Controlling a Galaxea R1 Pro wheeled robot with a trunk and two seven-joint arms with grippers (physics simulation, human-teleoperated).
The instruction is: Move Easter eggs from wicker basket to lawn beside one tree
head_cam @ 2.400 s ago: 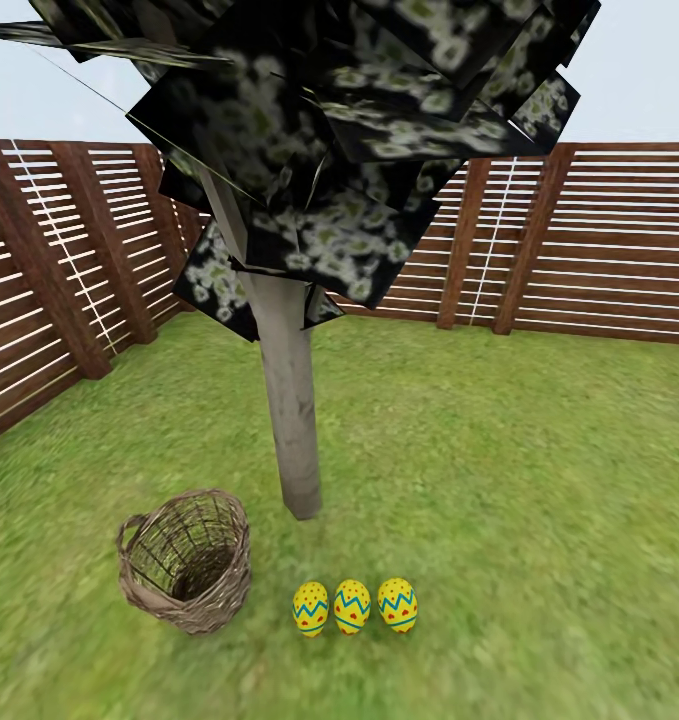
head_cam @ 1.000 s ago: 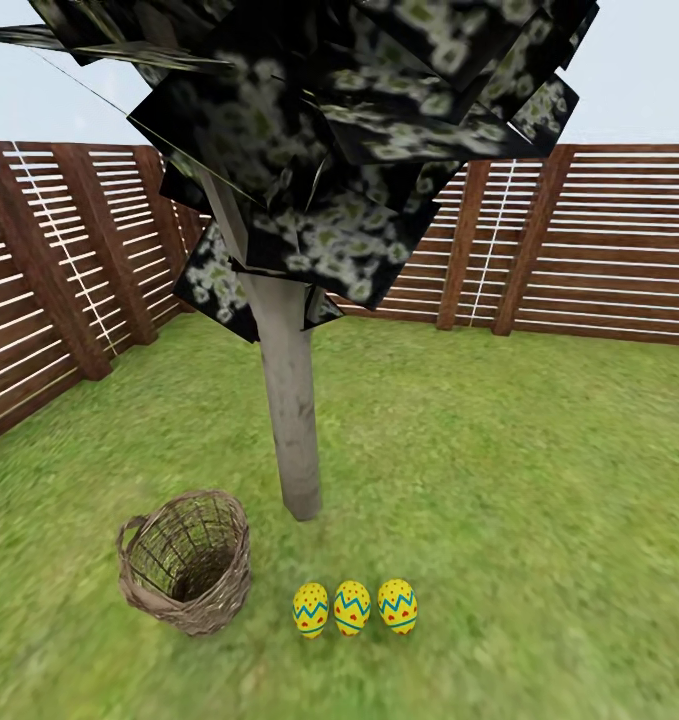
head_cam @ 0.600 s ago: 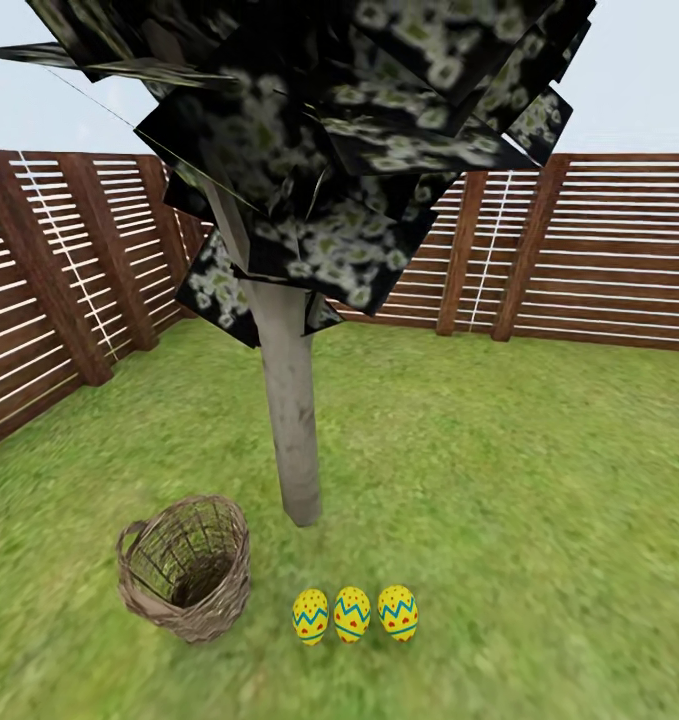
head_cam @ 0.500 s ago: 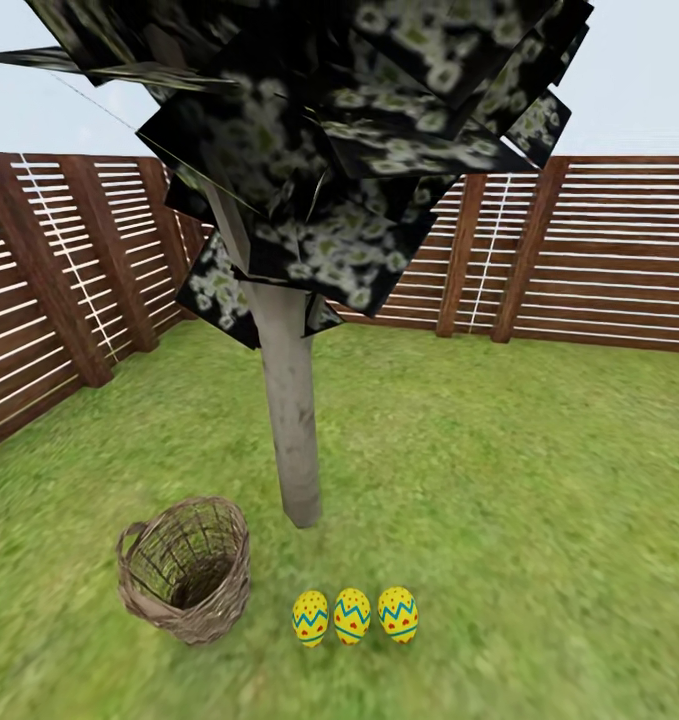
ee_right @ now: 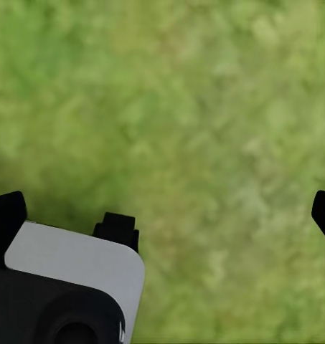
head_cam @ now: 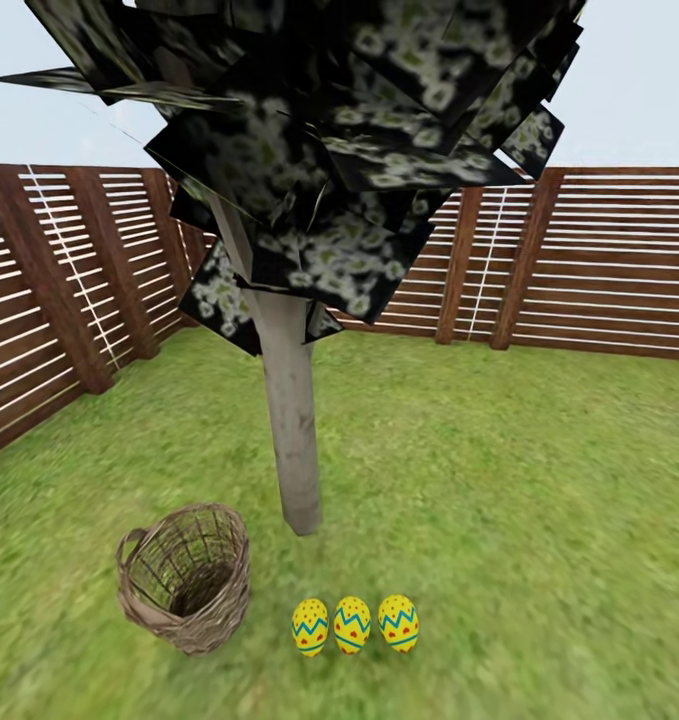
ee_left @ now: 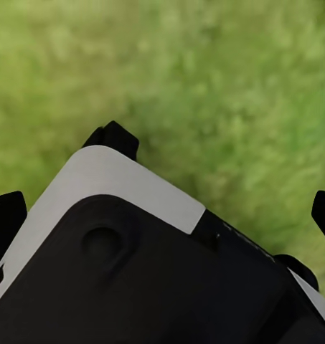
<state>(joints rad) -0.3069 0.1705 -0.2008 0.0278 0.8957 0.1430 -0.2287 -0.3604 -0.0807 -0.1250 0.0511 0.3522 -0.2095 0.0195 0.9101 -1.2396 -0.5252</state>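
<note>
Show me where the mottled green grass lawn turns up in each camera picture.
Head view: the lawn spreads from the brown slatted fence towards the camera, around the pale tree trunk.
Left wrist view: lawn beyond a black-and-white robot part.
Right wrist view: lawn as the whole background.
Shared landmark: the grass itself.
</note>
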